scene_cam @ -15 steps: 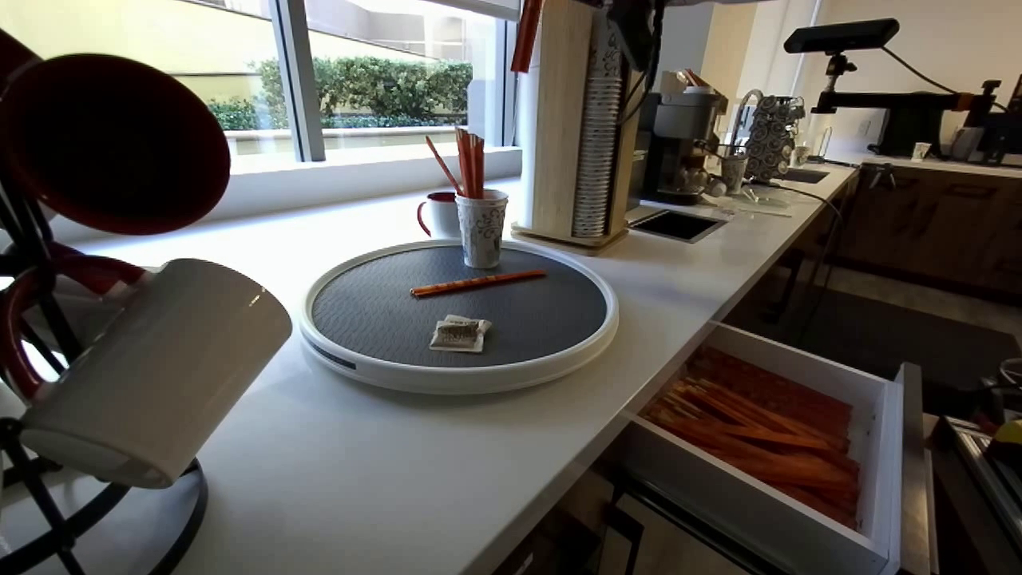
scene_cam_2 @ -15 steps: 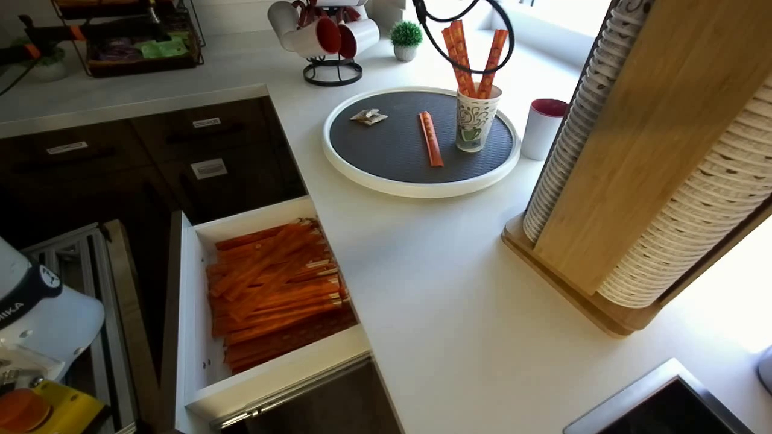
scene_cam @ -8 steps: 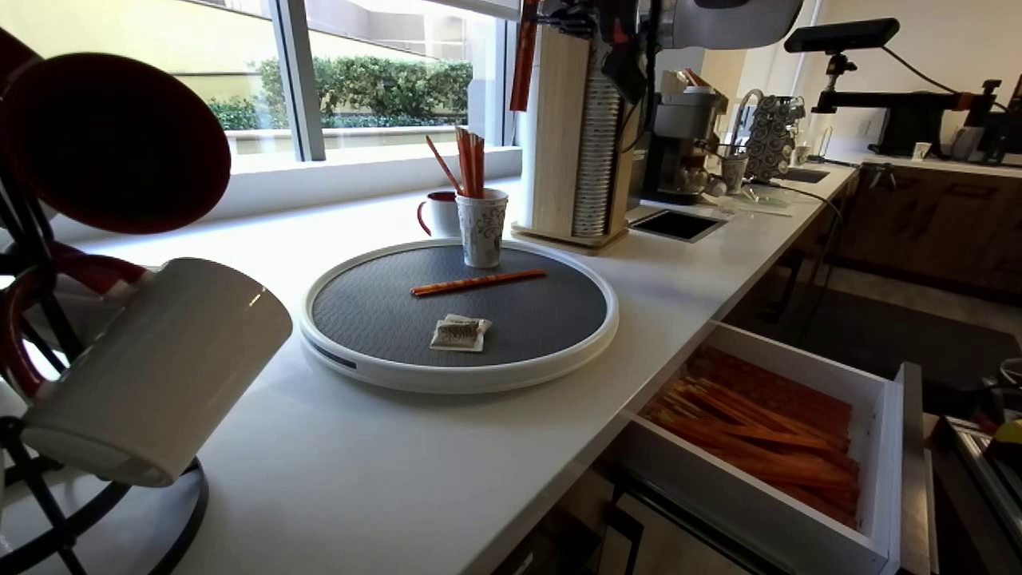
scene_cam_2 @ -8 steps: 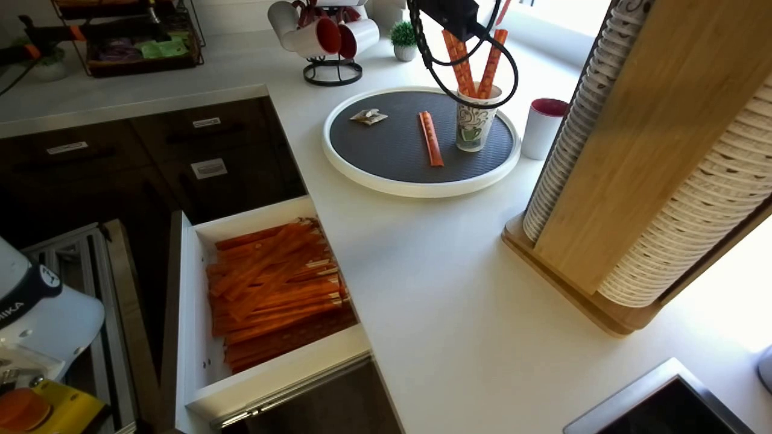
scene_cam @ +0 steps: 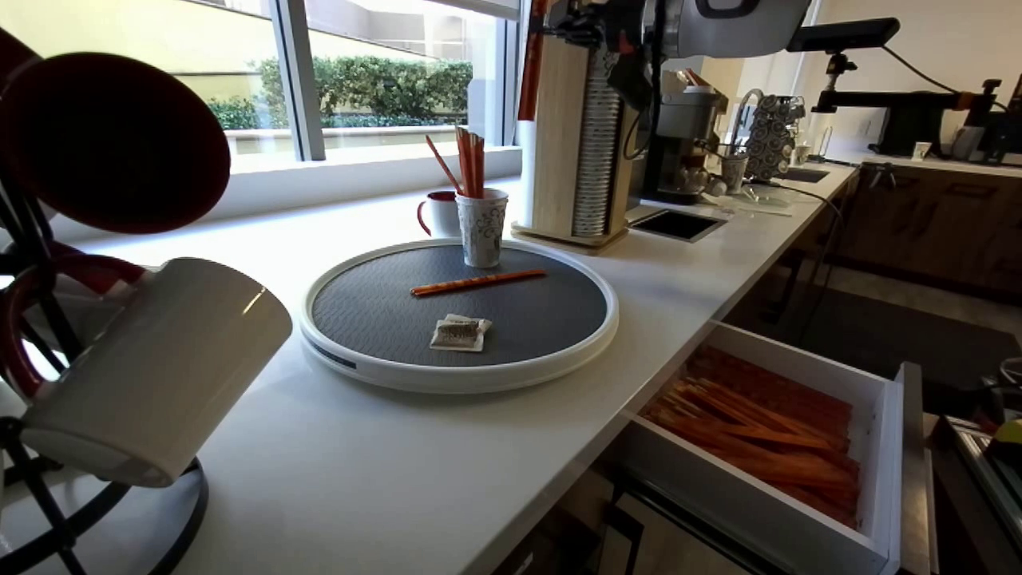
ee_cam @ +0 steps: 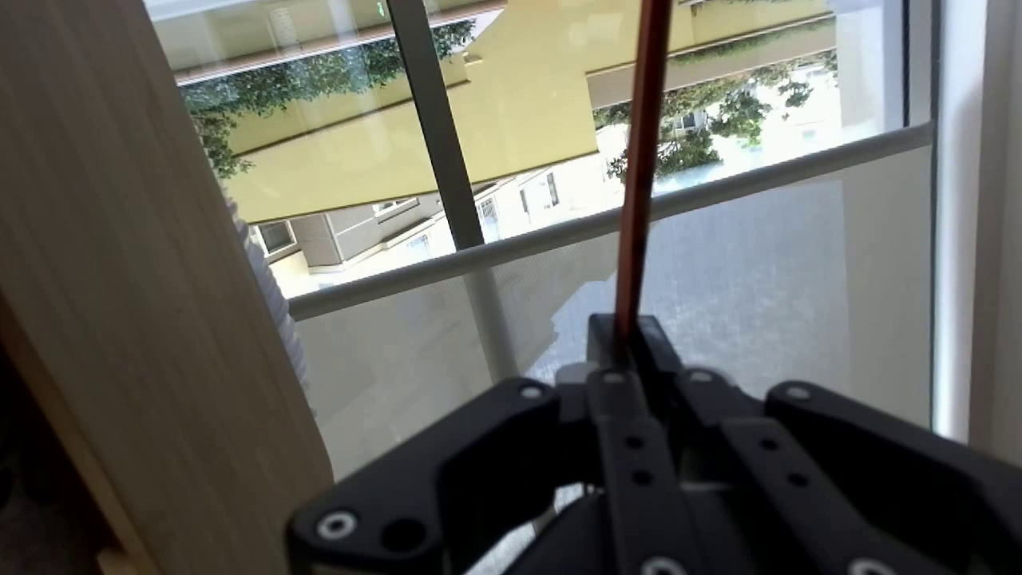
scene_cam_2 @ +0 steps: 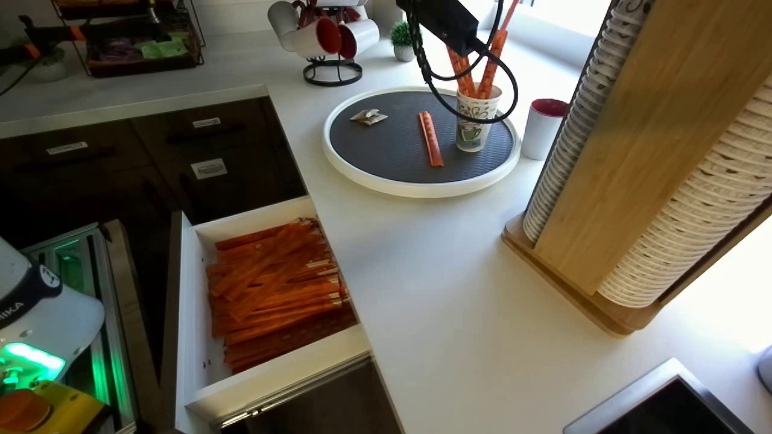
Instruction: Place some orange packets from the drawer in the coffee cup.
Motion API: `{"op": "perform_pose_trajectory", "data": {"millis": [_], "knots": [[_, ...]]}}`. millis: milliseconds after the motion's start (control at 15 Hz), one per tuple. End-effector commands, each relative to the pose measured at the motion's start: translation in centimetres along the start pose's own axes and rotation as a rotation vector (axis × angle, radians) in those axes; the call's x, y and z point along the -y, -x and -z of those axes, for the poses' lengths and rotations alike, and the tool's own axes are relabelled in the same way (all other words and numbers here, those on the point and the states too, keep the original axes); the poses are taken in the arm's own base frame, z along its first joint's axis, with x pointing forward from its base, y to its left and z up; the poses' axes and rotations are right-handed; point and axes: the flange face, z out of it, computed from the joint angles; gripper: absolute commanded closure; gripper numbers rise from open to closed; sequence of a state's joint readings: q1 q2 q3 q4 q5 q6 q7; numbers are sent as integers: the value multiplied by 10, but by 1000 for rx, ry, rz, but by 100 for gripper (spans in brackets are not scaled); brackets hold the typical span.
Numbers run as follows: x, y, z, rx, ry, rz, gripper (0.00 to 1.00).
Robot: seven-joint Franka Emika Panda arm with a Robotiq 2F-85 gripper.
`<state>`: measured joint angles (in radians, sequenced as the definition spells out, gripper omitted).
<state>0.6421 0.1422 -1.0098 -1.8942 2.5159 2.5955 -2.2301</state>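
Against the window [ee_cam: 527, 96], the gripper [ee_cam: 628, 339] pinches an orange packet [ee_cam: 639, 160] — long axis near-vertical, pointing down.

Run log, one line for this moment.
gripper: shut on orange packet, outside patterned cup; cup: upright on round tray, holds other packets; drawer: open, more packets inside

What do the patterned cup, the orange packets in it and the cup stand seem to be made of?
Patterned cup: probably matte paper; printed swirls, no handle shows.
Orange packets: paper or plastic film, hard to tell; thin, flat, perhaps slightly glossy.
Cup stand: likely wood or bamboo, satin finish; straight grain shows.
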Motion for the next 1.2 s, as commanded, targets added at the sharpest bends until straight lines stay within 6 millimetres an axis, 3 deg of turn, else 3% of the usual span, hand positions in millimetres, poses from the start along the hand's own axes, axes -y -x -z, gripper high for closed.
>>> {"op": "perform_pose_trajectory", "data": {"millis": [0,533,1133], "knots": [[1,2,-2,8,5,0,98],[14,38,-15,81,0,39,98],[2,80,-16,157,14,42,98]]}}
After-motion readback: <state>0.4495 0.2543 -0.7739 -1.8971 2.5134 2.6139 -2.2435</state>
